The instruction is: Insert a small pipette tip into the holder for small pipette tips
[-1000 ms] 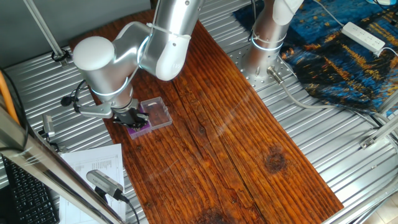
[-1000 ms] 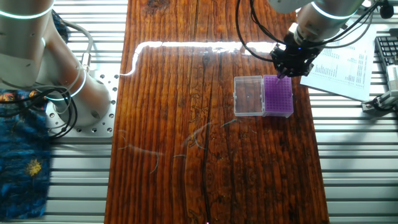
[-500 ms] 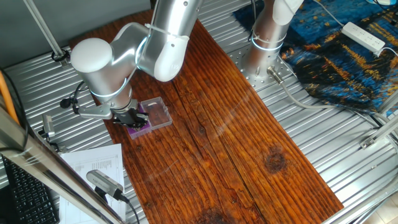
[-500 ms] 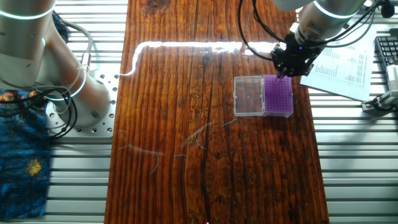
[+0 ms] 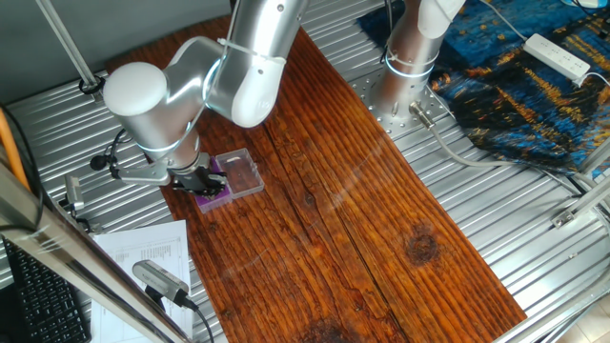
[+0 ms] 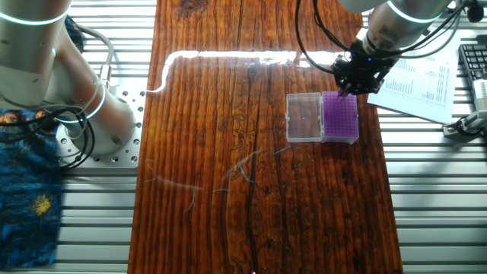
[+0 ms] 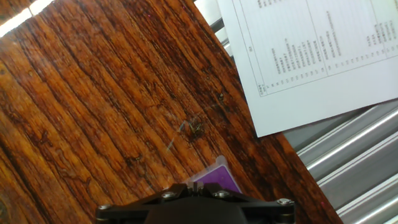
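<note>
The purple holder (image 6: pixel 340 119) lies flat on the wooden table, joined on one side to a clear plastic box (image 6: pixel 304 118). It also shows in both fixed views (image 5: pixel 215 197), and one corner of it shows in the hand view (image 7: pixel 219 177). My gripper (image 6: pixel 351 86) hangs over the holder's far corner, by the paper; it also shows in both fixed views (image 5: pixel 201 181). In the hand view the jaws stand pressed together (image 7: pixel 194 186) with something pale between them. A faint translucent streak, a mark on the wood, shows ahead of them.
A printed paper sheet (image 7: pixel 311 56) lies just beyond the holder on the ribbed metal bench (image 6: pixel 426 190). A keyboard (image 6: pixel 475 72) sits at the far edge. The arm's base (image 6: pixel 99 122) stands on the table's other side, beside a blue cloth (image 6: pixel 23 190).
The arm has shifted a little toward the paper side; the gripper stays over the holder's corner, still shut.
</note>
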You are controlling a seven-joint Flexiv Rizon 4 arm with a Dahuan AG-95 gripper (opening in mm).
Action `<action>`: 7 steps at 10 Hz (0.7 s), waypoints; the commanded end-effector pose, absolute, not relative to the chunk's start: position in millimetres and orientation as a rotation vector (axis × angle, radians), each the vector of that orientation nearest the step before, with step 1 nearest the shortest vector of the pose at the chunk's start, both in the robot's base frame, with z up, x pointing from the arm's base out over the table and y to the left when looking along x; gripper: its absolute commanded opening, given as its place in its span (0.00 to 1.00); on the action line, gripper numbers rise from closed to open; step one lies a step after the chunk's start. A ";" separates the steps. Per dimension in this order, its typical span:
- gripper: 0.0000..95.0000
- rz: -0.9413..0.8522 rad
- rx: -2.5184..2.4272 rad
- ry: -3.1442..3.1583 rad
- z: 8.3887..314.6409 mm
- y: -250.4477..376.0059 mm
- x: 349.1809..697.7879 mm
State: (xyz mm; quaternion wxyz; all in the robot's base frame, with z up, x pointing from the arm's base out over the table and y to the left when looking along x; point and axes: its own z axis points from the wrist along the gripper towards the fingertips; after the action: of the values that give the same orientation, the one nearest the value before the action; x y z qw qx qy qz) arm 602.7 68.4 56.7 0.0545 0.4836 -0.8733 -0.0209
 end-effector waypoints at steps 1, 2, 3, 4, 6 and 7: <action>0.00 -0.063 1.476 -2.641 55.8 68.2 603.7; 0.00 -0.063 1.481 -2.635 55.9 67.4 603.8; 0.00 -0.064 1.486 -2.630 56.2 66.2 604.2; 0.00 -0.067 1.488 -2.628 56.6 65.2 604.6; 0.00 -0.070 1.490 -2.619 56.8 64.5 604.7; 0.00 -0.074 1.490 -2.620 56.9 64.4 604.7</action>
State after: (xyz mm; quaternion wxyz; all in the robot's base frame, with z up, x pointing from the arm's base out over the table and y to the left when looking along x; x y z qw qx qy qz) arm 604.4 64.8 57.2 0.0628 0.4931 -0.8673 -0.0255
